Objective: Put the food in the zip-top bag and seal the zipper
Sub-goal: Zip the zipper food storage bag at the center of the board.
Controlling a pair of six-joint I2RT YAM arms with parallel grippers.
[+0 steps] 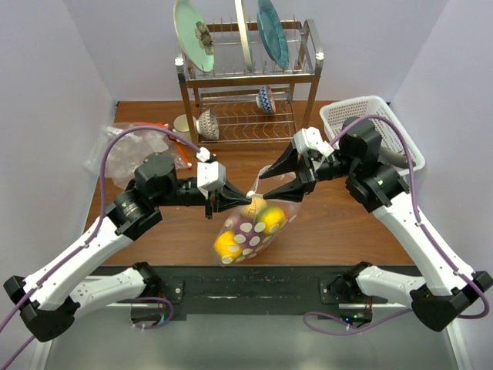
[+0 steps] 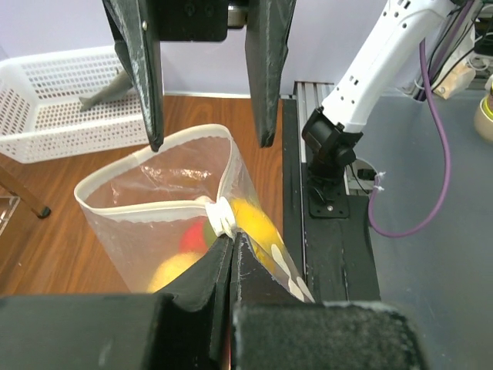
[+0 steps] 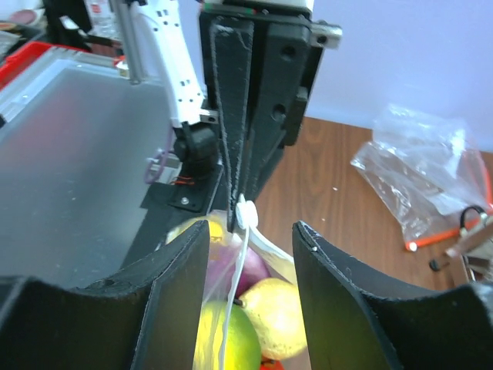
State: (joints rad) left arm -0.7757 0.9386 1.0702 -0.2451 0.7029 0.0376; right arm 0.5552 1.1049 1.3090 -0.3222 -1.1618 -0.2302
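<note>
The zip-top bag (image 1: pixel 245 231), clear with white dots, hangs over the near table between both arms. Inside it is the food: a yellow round (image 1: pixel 226 243), a green one (image 3: pixel 223 339), a lemon-like one (image 3: pixel 277 316) and a purple one (image 3: pixel 253 271). My left gripper (image 1: pixel 240 202) (image 2: pixel 232 239) is shut on the end of the zipper (image 2: pixel 154 212), whose two white strips spread apart into an open mouth. My right gripper (image 1: pixel 266 186) (image 3: pixel 249 225) is open, one finger on each side of those strips, touching neither.
A plain clear plastic bag (image 1: pixel 135 150) with a red-orange strip lies at the back left. A metal dish rack (image 1: pixel 246 85) with plates and bowls stands at the back centre. A white basket (image 1: pixel 370 123) sits at the back right.
</note>
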